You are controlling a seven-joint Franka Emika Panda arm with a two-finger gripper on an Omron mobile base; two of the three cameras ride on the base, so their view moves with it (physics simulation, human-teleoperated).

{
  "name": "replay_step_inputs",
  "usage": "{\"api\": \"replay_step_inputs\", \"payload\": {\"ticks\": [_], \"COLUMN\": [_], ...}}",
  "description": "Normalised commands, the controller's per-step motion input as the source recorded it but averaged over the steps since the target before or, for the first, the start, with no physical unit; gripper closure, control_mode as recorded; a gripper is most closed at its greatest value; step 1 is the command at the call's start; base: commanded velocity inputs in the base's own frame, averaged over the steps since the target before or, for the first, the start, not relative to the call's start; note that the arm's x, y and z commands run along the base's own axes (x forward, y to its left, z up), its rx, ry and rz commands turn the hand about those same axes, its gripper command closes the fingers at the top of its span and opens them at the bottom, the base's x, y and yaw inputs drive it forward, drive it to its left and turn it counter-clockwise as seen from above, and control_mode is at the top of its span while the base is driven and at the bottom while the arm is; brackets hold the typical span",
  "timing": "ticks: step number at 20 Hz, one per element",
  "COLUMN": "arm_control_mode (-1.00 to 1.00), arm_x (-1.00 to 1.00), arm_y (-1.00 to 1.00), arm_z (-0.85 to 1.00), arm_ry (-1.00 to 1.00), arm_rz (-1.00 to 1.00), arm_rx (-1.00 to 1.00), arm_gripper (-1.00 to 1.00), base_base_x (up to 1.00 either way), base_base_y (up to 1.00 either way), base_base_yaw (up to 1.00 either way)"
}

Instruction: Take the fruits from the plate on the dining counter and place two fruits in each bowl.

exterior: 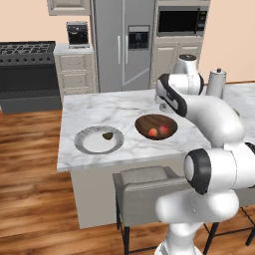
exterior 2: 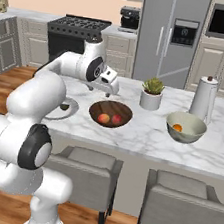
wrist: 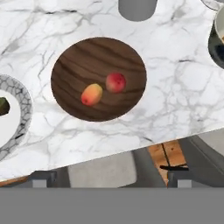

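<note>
The dark brown bowl (wrist: 96, 57) sits mid-counter and holds a red-pink fruit (wrist: 115, 82) and a reddish-orange fruit (wrist: 92, 94). To its left the ridged plate (exterior: 92, 144) carries one dark olive-green fruit (exterior: 107, 135). At the right the pale grey-green bowl (exterior 2: 187, 136) holds an orange fruit (exterior 2: 177, 127). My gripper (exterior 2: 115, 90) hangs open and empty above the near edge of the brown bowl (exterior 2: 109, 107), clear of the fruits. My arm covers part of the plate (exterior 2: 69, 112) in the right base view.
A small white plant pot (exterior 2: 151, 95) stands behind the brown bowl, with a tall white jug (exterior 2: 204, 99) behind the pale bowl. Grey stools (exterior 2: 86, 167) line the marble dining counter (exterior: 99, 107) along its near edge. Fridge and stove stand far behind.
</note>
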Motion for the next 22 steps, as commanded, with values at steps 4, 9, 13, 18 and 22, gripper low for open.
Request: {"api": "replay_step_inputs", "payload": {"ticks": [4,9,13,18,22], "arm_control_mode": [-1.0,-1.0,-1.0,-1.0,-1.0], "arm_x": [0.11,0.4,0.57,0.55,0.41], "arm_y": [0.98,0.83,0.69,0.76,0.6], "arm_z": [-0.13,-0.1,-0.25,-0.33,-0.32], "arm_ry": [0.0,0.01,0.03,0.09,0.06], "arm_rz": [0.11,0.04,0.05,0.06,0.04], "arm_rx": [0.0,0.0,0.0,0.0,0.0], "arm_gripper": [-1.0,-1.0,-1.0,-1.0,-1.0], "base_base_x": [0.0,0.0,0.0,0.0,0.0], "base_base_y": [0.0,0.0,0.0,0.0,0.0], "base_base_yaw": [0.0,0.0,0.0,0.0,0.0]}}
